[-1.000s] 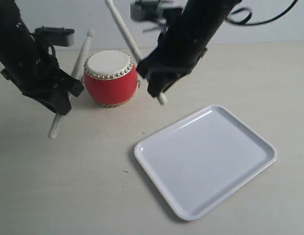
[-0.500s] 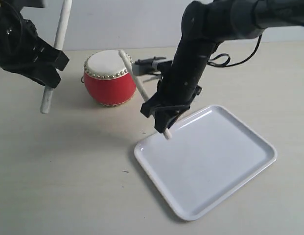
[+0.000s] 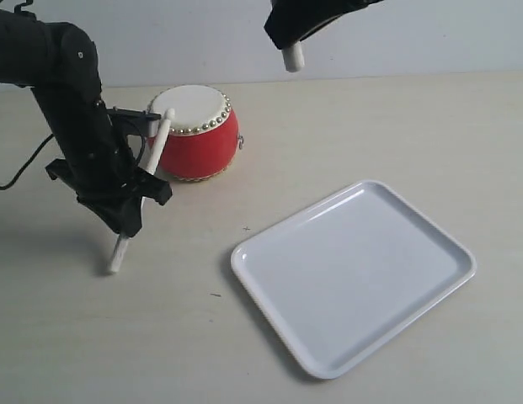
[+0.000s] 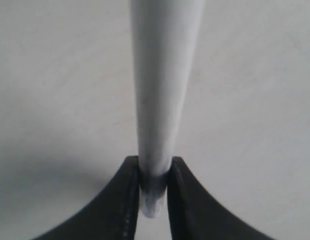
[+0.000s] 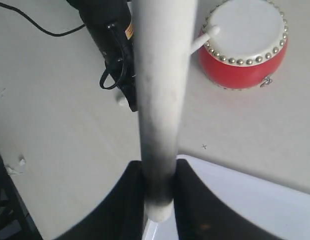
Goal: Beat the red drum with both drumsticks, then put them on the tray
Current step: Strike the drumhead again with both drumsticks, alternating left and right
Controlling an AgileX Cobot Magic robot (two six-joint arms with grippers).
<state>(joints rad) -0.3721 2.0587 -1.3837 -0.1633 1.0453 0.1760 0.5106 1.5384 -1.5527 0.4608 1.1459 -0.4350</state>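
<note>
the left gripper (image 3: pixel 126 210) is clamped on one drumstick (image 3: pixel 157 143), its knob tip at the rim of the red drum (image 3: pixel 198 139) (butt end low over the table (image 3: pixel 93 337)). up high, the right gripper (image 5: pixel 158 187) pinches the other drumstick (image 5: pixel 162 75). the tray (image 3: pixel 354 278) lies right of the drum.

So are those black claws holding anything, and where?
Left gripper: one slim whitish wooden drumstick, near its plain end. Right gripper: the other drumstick, likewise.

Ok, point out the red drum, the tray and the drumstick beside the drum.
red drum (image 3: pixel 194 151), exterior view, red side wall.
tray (image 3: pixel 354 273), exterior view, bare floor.
drumstick beside the drum (image 3: pixel 118 257), exterior view, bare lower end.
</note>
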